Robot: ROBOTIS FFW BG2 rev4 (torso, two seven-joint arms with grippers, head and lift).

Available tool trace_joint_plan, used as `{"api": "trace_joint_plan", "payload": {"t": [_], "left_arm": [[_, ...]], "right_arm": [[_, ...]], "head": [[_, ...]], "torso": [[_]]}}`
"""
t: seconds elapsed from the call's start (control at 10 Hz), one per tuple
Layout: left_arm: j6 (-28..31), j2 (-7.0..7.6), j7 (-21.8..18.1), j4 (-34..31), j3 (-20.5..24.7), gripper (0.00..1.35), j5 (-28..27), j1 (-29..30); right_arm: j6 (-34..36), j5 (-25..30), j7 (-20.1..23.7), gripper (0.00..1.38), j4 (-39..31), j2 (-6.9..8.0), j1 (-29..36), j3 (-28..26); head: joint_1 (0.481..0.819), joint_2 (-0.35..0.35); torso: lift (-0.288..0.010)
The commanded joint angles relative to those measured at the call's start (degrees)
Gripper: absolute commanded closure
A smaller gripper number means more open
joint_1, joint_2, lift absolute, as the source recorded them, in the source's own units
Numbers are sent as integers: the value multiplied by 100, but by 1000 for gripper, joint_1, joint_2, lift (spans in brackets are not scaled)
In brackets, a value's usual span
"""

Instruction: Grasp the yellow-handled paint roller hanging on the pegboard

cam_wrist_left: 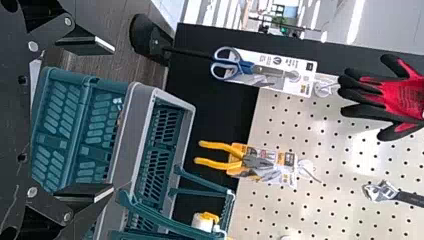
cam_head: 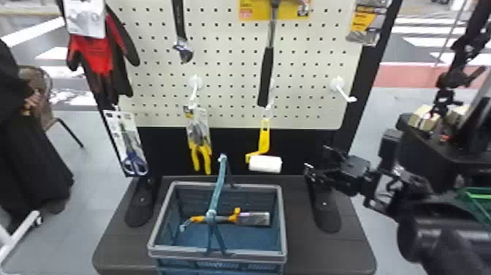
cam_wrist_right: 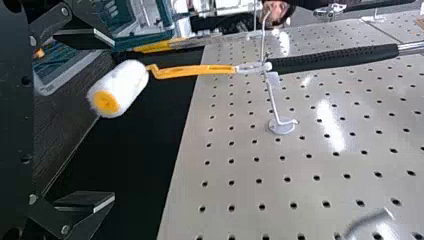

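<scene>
The black right arm (cam_head: pixel 420 190) is coming in from the right edge of the head view. It is lying roughly level above the dark matte table (cam_head: pixel 328 252), with its wrist pointing toward the cream perforated pegboard (cam_head: pixel 226 80). The right gripper (cam_head: pixel 317 165) is sitting near the yellow-handled paint roller (cam_head: pixel 263 150), to its right and a little lower, not touching it.

The roller is hanging from a white wire hook (cam_wrist_right: pixel 272 95) at the pegboard's lower edge, dangling in front of the black panel below. It has a flat yellow plastic handle, bent at the bottom, and a short fluffy white sleeve (cam_wrist_right: pixel 117 87) with a yellow end cap. Directly above it a hammer with a ribbed black rubber grip (cam_head: pixel 266 73) is hanging.

In the right wrist view the gripper's flat black fingers (cam_wrist_right: pixel 82 32) are standing wide apart, holding nothing. The roller's sleeve is showing between them, farther off.

The left gripper (cam_wrist_left: pixel 100 117) is hovering beside the blue-and-grey slatted plastic basket (cam_wrist_left: pixel 75 130), its fingers also spread wide and gripping nothing.
</scene>
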Motion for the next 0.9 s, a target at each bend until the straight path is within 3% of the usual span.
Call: {"api": "trace_joint_plan", "payload": {"t": [0.0, 0.4, 0.8], "left_arm": [[0, 0, -2, 128, -63, 308, -3, -120], [0, -9, -2, 409, -213, 308, 24, -366], [-44, -17, 7, 733, -389, 308, 59, -674]], "right_arm": [[-41, -373, 3, 214, 514, -127, -494, 472], [-173, -1480, 30, 214, 1892, -250, -1539, 1948], [-446, -2069, 30, 214, 2820, -4, -2425, 2897]], "head": [[549, 0], [549, 0], [549, 0]], "torso": [[-100], [-100], [-100]]}}
